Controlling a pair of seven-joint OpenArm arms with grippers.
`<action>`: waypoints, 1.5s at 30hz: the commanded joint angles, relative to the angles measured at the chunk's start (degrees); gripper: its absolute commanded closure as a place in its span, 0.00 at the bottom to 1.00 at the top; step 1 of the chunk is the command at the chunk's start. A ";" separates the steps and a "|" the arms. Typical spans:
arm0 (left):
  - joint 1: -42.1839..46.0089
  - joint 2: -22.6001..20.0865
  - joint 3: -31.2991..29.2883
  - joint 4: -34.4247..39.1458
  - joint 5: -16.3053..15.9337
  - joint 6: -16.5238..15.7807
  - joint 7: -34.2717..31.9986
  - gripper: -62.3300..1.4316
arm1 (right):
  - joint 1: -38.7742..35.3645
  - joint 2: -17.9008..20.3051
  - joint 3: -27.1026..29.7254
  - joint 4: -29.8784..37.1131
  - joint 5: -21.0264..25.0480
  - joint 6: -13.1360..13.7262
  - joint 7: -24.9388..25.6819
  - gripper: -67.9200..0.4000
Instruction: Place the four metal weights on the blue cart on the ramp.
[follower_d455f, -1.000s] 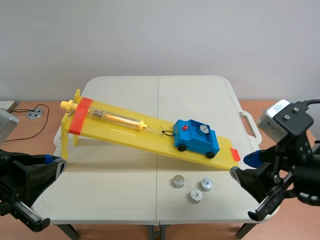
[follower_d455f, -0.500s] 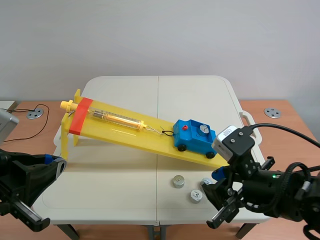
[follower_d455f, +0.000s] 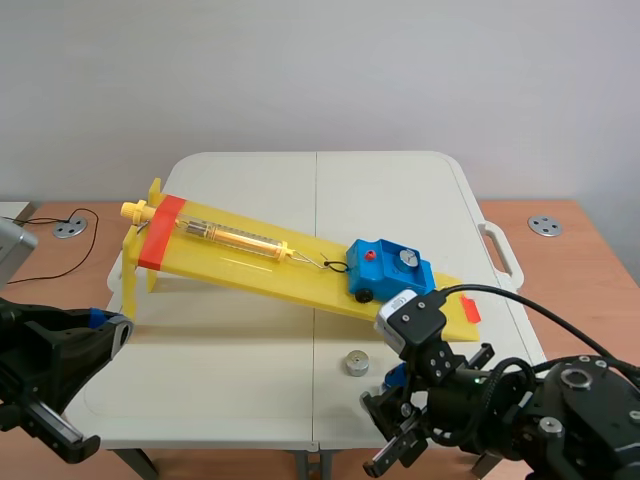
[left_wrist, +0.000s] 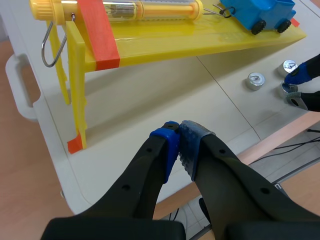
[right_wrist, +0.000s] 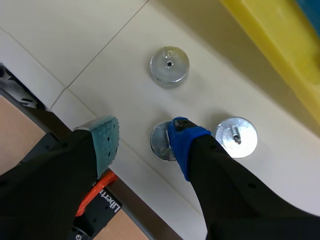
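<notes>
Right wrist view: the right tool (right_wrist: 144, 135) is partly open by the near edge of the surface (right_wrist: 75, 40), its blue pad (right_wrist: 180, 136) over one weight (right_wrist: 159, 143) — a second weight (right_wrist: 169, 65) and a third weight (right_wrist: 236, 136) lie close by. A fourth weight (follower_d455f: 407, 259) sits on the blue cart (follower_d455f: 385, 273) low on the ramp (follower_d455f: 250, 262) — the left tool (left_wrist: 179, 139) is clenched on nothing.
</notes>
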 joint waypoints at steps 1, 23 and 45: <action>-0.17 0.00 -0.79 3.69 -4.24 -1.44 -6.12 0.91 | 4.22 -0.26 0.52 3.23 2.08 -1.99 8.00 0.63; -0.17 0.00 -0.79 3.69 -4.24 -1.44 -6.14 0.91 | 4.70 0.66 -0.26 2.43 2.45 -4.09 3.91 0.98; -0.17 0.00 -0.79 3.69 -4.24 -1.44 -6.14 0.91 | -10.47 4.46 24.09 32.89 33.83 1.16 -2.23 0.98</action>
